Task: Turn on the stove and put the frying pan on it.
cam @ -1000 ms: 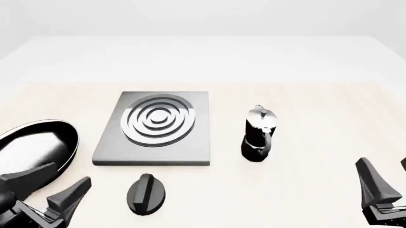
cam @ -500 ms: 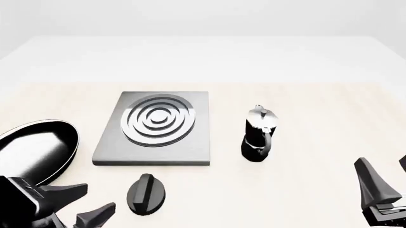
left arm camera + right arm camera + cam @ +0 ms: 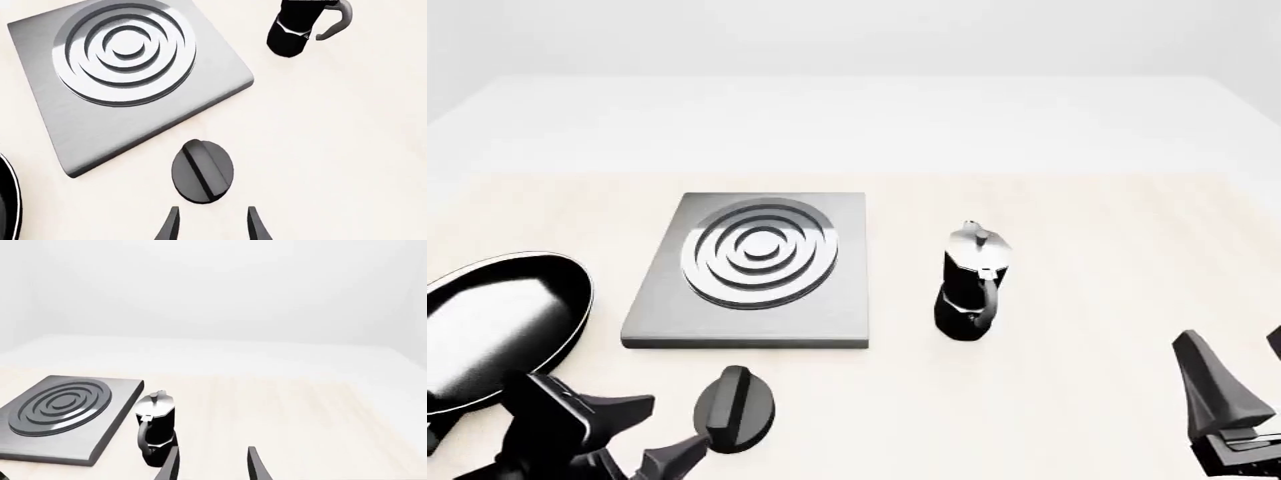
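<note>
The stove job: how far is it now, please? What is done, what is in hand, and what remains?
Nothing looks finished. The frying pan lies on the table left of the stove, whose rings are bare. In hand: the left tool, open, points at the black knob without touching it. Left: turn the knob, then lift the pan onto the burner. The right tool hangs open near the moka pot, holding nothing.
</note>
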You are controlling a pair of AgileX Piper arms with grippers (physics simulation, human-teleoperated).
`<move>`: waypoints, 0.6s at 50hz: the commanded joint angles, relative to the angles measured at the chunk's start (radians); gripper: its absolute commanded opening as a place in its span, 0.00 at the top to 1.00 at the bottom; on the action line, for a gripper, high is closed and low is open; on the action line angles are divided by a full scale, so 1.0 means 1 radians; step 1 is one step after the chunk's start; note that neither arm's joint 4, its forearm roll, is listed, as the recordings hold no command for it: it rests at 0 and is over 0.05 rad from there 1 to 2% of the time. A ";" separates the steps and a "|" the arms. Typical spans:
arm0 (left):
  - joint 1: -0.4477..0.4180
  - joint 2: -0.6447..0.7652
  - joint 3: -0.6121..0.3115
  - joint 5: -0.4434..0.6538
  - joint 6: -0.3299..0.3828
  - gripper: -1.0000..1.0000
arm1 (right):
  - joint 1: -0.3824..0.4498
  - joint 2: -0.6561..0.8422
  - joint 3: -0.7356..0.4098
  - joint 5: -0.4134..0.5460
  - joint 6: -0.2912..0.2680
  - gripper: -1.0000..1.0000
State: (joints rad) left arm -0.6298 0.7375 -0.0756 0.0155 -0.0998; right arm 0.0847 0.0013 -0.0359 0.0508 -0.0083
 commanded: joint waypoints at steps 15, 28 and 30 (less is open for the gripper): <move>-0.017 0.497 0.043 -0.504 0.010 0.00 | -0.002 0.000 -0.022 0.016 0.004 0.00; -0.027 0.608 0.022 -0.594 0.017 0.00 | -0.004 0.000 -0.024 0.019 0.007 0.00; -0.030 0.608 0.021 -0.594 0.018 0.00 | -0.003 0.000 -0.028 0.022 0.007 0.00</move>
State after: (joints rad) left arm -0.6505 1.2583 -0.0476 -0.4984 -0.0852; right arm 0.0814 0.0017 -0.0558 0.0662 -0.0020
